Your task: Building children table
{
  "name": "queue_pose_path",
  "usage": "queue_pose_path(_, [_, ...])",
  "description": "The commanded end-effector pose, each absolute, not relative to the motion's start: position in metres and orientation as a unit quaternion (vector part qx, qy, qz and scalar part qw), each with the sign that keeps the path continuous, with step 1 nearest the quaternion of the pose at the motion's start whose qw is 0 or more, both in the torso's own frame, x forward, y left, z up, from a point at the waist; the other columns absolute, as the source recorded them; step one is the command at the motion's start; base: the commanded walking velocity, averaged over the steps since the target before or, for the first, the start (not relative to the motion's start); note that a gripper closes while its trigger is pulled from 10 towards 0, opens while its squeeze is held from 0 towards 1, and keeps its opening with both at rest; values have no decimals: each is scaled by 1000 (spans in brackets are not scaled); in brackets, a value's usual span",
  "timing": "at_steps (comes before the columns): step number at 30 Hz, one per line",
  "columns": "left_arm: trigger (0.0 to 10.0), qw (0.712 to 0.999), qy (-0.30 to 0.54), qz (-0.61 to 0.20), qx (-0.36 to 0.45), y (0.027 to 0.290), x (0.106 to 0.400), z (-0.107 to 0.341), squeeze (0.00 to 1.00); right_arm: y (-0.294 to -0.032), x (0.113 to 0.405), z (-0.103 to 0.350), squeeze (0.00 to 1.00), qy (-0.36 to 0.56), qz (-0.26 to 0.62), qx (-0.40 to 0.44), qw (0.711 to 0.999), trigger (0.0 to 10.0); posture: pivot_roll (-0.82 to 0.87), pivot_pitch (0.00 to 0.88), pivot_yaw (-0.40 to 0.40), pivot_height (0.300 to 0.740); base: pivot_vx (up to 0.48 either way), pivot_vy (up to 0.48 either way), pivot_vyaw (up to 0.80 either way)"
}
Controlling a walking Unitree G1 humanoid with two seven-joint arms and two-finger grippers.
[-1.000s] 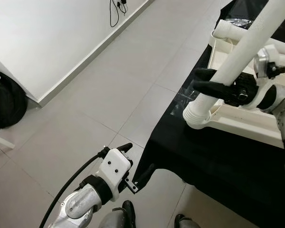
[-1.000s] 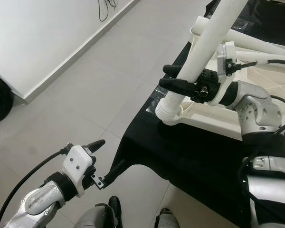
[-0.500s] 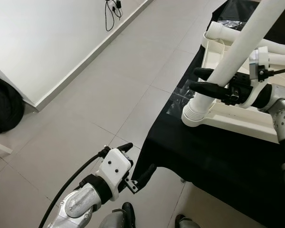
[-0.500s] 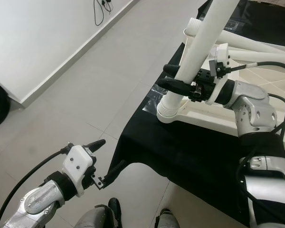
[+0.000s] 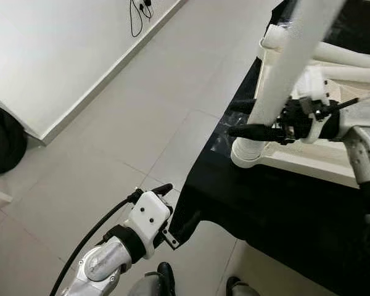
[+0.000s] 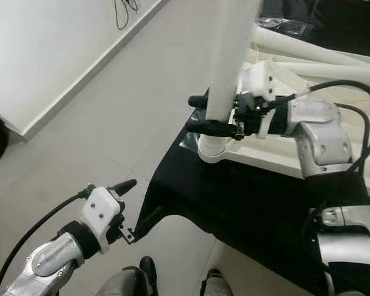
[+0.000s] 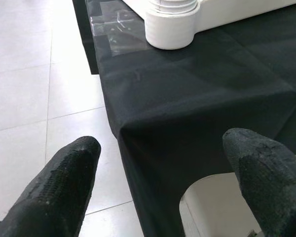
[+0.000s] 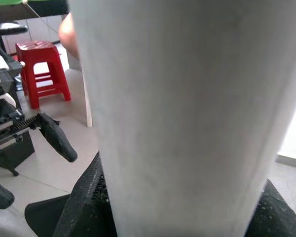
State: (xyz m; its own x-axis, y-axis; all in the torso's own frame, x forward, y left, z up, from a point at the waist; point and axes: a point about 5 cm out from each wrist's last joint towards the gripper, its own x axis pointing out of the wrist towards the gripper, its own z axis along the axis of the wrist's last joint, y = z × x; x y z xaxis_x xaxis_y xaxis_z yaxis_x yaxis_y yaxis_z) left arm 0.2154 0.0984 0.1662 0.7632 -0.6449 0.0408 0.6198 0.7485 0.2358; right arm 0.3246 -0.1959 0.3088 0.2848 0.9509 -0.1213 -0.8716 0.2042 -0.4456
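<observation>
Right eye view first: my right gripper (image 6: pixel 217 115) has both black fingers clamped around the white table leg (image 6: pixel 229 58), low on the shaft, just above its ribbed end. The leg stands nearly upright, rising out of frame at twelve o'clock, and its ribbed foot sits at the corner socket (image 6: pixel 211 148) of the upturned white tabletop (image 6: pixel 277 157), which lies on the black cloth (image 6: pixel 246 197).

This leg looks like a hollow plastic tube: light, stiff, smooth enough to slip if I ease off. Judging by the ribbing, it wants seating or twisting into the socket, so I'd keep my hold low, close to the joint, where I can steer it without the long top levering against me. From my right wrist the tube (image 8: pixel 182 113) fills the space between my pads.

The tabletop is the only tray-like thing here, rim up. Inside it, toward one o'clock, more white legs (image 6: pixel 302 52) lie across it; beyond them a bit of clear plastic wrap (image 6: pixel 283 23).

My left gripper (image 5: pixel 172 213) hangs spread wide at seven o'clock beside the cloth's corner, holding nothing, over the grey floor tiles (image 5: pixel 111 123).
</observation>
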Motion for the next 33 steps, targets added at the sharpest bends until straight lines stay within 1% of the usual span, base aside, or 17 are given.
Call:
queue_pose_path(1, [10000, 932, -43, -341, 116, 100, 212, 160, 0, -193, 328, 279, 0, -23, 605, -211, 767, 10000, -5, 350, 66, 740, 0, 0, 0])
queue_pose_path(8, [10000, 933, -45, -337, 115, 99, 213, 161, 0, -189, 325, 290, 0, -18, 620, -236, 748, 10000, -10, 351, 60, 740, 0, 0, 0])
queue_pose_path(17, [10000, 933, -45, -337, 114, 99, 213, 160, 0, -186, 325, 295, 0, -29, 622, -224, 750, 10000, -12, 351, 59, 740, 0, 0, 0])
queue_pose_path(18, [10000, 933, -45, -337, 114, 99, 213, 160, 0, -181, 330, 298, 0, -41, 606, -207, 767, 10000, -13, 351, 59, 740, 0, 0, 0])
queue_pose_path(19, [10000, 933, -45, -337, 114, 99, 213, 160, 0, -181, 330, 298, 0, -41, 606, -207, 767, 10000, -13, 351, 59, 740, 0, 0, 0])
queue_pose_path(20, [10000, 934, -45, -337, 114, 99, 213, 160, 0, -176, 336, 299, 0, -47, 579, -182, 794, 10000, -17, 353, 60, 740, 0, 0, 0])
queue_pose_path(21, [10000, 934, -45, -337, 114, 99, 213, 160, 0, -176, 336, 299, 0, -47, 579, -182, 794, 10000, -17, 353, 60, 740, 0, 0, 0])
queue_pose_path(22, [10000, 933, -44, -337, 113, 99, 214, 160, 0, -172, 341, 296, 0, -47, 556, -167, 813, 10000, -18, 354, 59, 740, 0, 0, 0])
queue_pose_path(23, [10000, 933, -44, -337, 113, 99, 214, 160, 0, -172, 341, 296, 0, -47, 556, -167, 813, 10000, -18, 354, 59, 740, 0, 0, 0])
queue_pose_path(24, [10000, 933, -44, -338, 113, 99, 214, 161, 0, -171, 344, 288, 0, -40, 530, -157, 832, 10000, -20, 354, 58, 740, 0, 0, 0])
queue_pose_path(26, [10000, 933, -44, -338, 113, 99, 214, 161, 0, -171, 344, 288, 0, -40, 530, -157, 832, 10000, -20, 354, 58, 740, 0, 0, 0])
queue_pose_path(27, [10000, 933, -44, -338, 113, 99, 214, 161, 0, -172, 346, 281, 0, -31, 504, -148, 851, 10000, -21, 355, 56, 740, 0, 0, 0])
queue_pose_path(29, [10000, 933, -44, -338, 113, 99, 214, 161, 0, -172, 346, 281, 0, -31, 504, -148, 851, 10000, -21, 355, 56, 740, 0, 0, 0])
queue_pose_path(30, [10000, 934, -44, -337, 113, 99, 214, 160, 0, -176, 349, 274, 0, -24, 464, -139, 875, 10000, -25, 354, 53, 740, 0, 0, 0])
queue_pose_path(31, [10000, 934, -44, -337, 113, 99, 214, 160, 0, -184, 350, 266, 0, -22, 398, -112, 910, 10000, -31, 352, 48, 740, 0, 0, 0])
queue_pose_path(32, [10000, 934, -44, -337, 113, 99, 214, 160, 0, -184, 350, 266, 0, -22, 398, -112, 910, 10000, -31, 352, 48, 740, 0, 0, 0])
queue_pose_path(33, [10000, 934, -43, -337, 113, 100, 214, 159, 0, -189, 349, 260, 0, -19, 352, -94, 931, 10000, -35, 352, 44, 740, 0, 0, 0])
